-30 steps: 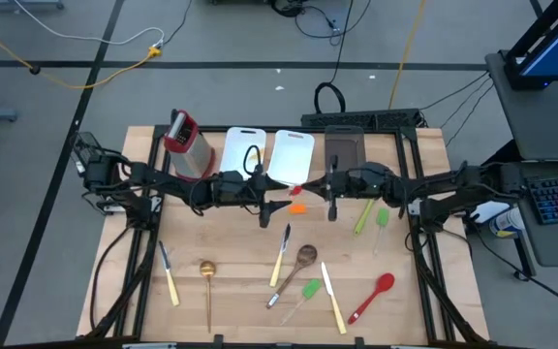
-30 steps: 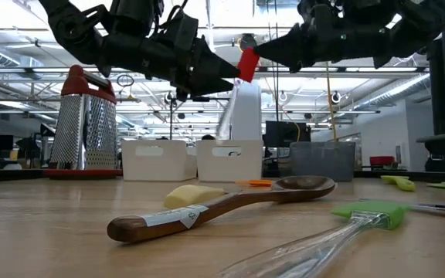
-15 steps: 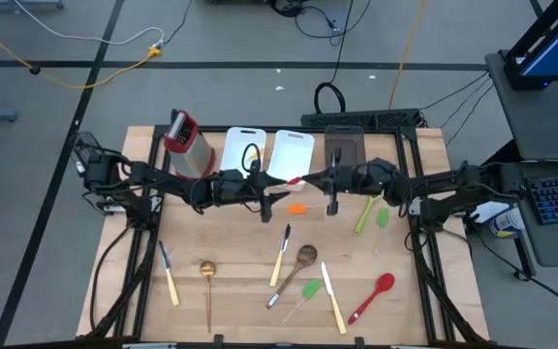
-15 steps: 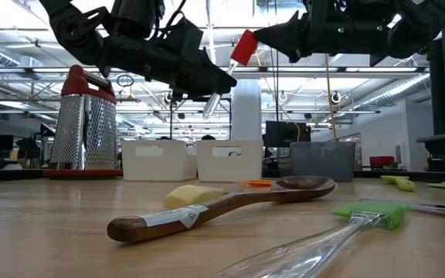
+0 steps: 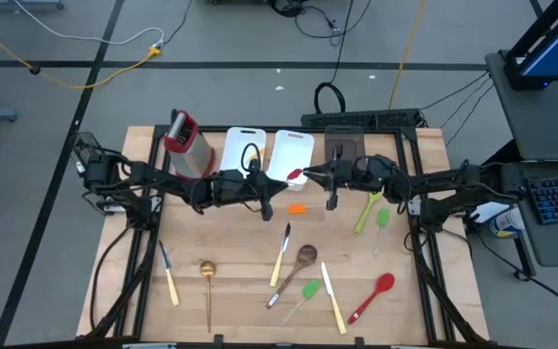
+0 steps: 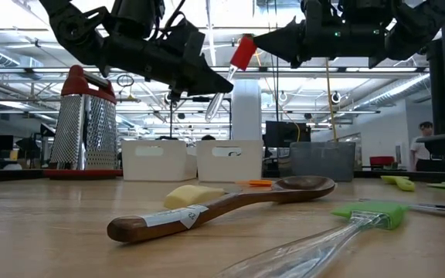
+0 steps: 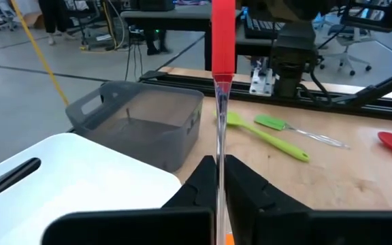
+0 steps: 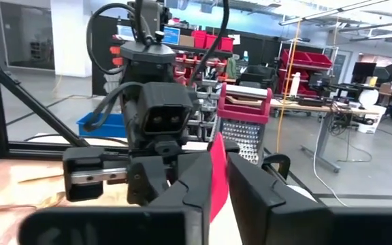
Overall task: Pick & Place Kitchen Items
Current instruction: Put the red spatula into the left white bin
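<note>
A spatula with a red head (image 6: 243, 52) and a clear handle (image 6: 215, 104) hangs in the air over the table's far middle, between both arms. My left gripper (image 5: 271, 194) reaches in from the left and is shut on the handle. My right gripper (image 5: 308, 176) comes from the right, its fingers on either side of the red head (image 8: 216, 173). On the table lie a wooden spoon (image 5: 298, 264), a green spatula (image 5: 308, 291), a red spoon (image 5: 376, 293), a gold ladle (image 5: 207, 276), cream-handled knives (image 5: 332, 296) and an orange piece (image 5: 297, 207). My left gripper pinches the clear handle (image 7: 219, 146) between its two fingers, roughly level from the table's left, lying across it. The spatula is clear of the table, its red head (image 7: 223, 34) slanting up and away from the fingers. My right gripper has the flat red head (image 8: 217, 184) edge-on between its two fingers, coming roughly level from the table's right. The head fills the gap between them.
Two white bins (image 5: 244, 153) (image 5: 293, 155) and a grey bin (image 5: 344, 147) stand along the far edge, with a metal grater (image 5: 187, 143) to their left. Green utensils (image 5: 366, 213) lie at the right. Bare wood shows near the left front.
My left gripper has shut on the clear handle. The spatula has swung from hanging steeply below the red head to a shallower slant, the upper part of its handle now at my left fingers. The red head, with my right gripper, has shifted slightly toward the far edge.
</note>
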